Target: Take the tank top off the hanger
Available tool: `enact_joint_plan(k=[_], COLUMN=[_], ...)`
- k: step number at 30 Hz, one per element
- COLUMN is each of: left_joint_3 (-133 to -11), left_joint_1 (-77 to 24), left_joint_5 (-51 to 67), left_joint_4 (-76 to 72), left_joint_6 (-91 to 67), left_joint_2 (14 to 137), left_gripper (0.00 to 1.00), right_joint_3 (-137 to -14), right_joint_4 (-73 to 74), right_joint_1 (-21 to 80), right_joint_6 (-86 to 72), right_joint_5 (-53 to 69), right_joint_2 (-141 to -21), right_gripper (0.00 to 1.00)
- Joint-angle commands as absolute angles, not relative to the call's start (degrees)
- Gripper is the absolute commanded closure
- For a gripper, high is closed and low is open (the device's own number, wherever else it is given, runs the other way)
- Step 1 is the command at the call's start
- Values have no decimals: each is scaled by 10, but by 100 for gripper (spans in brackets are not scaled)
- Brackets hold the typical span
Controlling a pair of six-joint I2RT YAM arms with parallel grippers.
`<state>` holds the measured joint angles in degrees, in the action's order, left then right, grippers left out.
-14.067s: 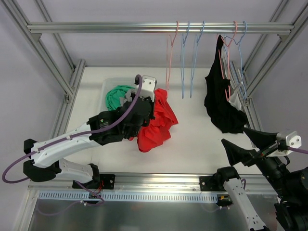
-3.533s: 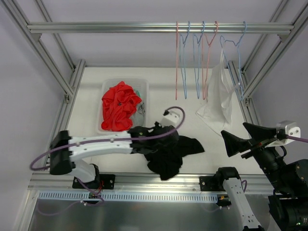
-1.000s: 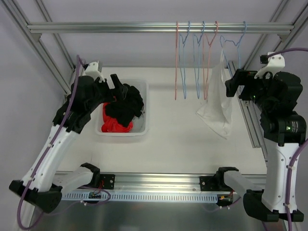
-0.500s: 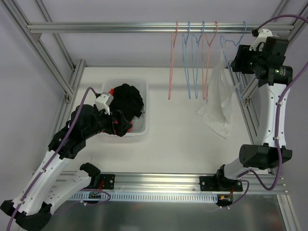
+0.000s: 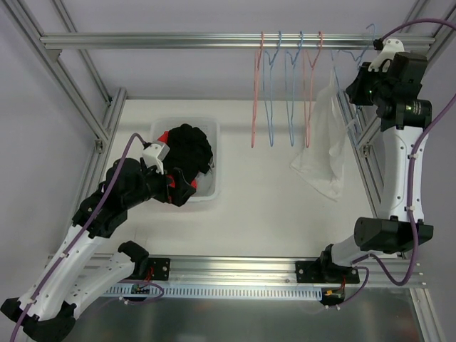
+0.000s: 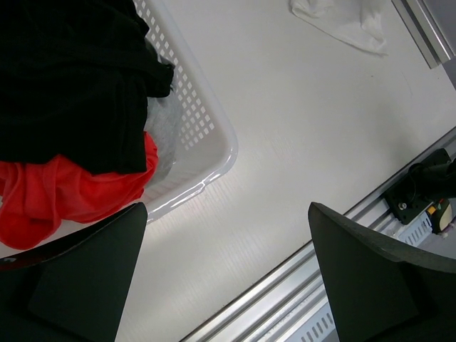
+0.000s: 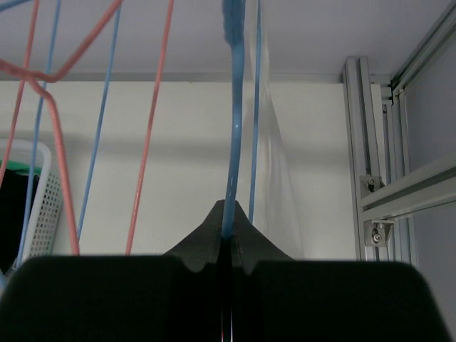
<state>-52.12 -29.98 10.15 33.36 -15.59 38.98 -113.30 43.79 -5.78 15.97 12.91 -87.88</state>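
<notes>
A white tank top [image 5: 322, 146] hangs from a blue hanger [image 5: 348, 55] at the right end of the rail. My right gripper [image 5: 361, 71] is up beside the rail, shut on that hanger. In the right wrist view the blue hanger wire [image 7: 235, 128] runs straight into the pinched tips of my right gripper [image 7: 229, 214], with the tank top [image 7: 276, 178] hanging just behind. My left gripper [image 5: 187, 187] hovers open at the basket's front right corner. In the left wrist view the left gripper [image 6: 224, 210] holds nothing, and a corner of the tank top [image 6: 342, 21] shows far off.
A white basket [image 5: 211, 191] at left holds a black garment [image 5: 189, 146] over a red one [image 6: 64, 196]. Several empty pink and blue hangers [image 5: 285, 85] hang on the rail [image 5: 178, 40] left of the tank top. Frame posts [image 5: 370, 107] stand close to the right arm.
My right gripper has gone from open to shut, clamping the blue hanger's wire, and the hanger's hook has shifted a little right. The left arm has moved sideways and down, and its gripper has opened.
</notes>
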Motion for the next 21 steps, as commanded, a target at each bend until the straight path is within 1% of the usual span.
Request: enact_joint_plan(k=[1, 3, 7, 10, 13, 14, 16, 17, 19, 20, 21], left_joint_3=[-522, -522, -523, -532, -562, -583, -606, -630, -656, -682, -695], left_joint_1=[-308, -309, -313, -316, -321, -323, -330, -344, -364, -395, -414], left_joint_5=[113, 113, 117, 123, 136, 139, 139, 141, 141, 135, 131], left_joint_4=[326, 326, 326, 325, 322, 319, 308, 302, 278, 267, 256], left_joint_6=[-155, -155, -157, -160, -164, -166, -172, -175, -177, -178, -175], left_joint_2=[384, 385, 385, 388, 399, 404, 421, 437, 457, 482, 497], left_gripper=[1, 1, 1, 1, 1, 1, 1, 1, 1, 1, 1], right_joint_3=[-1097, -1083, -1086, -1074, -1046, -1028, -943, -916, -852, -836, -811], right_joint_4=[325, 288, 281, 300, 362, 378, 372, 371, 376, 381, 388], right_joint_1=[-54, -54, -55, -56, -57, -57, -57, -57, -57, -57, -58], right_joint_6=[121, 115, 106, 105, 111, 112, 113, 112, 107, 108, 105], right_joint_5=[149, 153, 161, 157, 156, 162, 165, 162, 156, 153, 148], right_joint_2=[-800, -784, -768, -746, -719, -683, -635, -586, -534, -483, -458], right_gripper=[100, 100, 100, 100, 100, 100, 100, 100, 100, 100, 100])
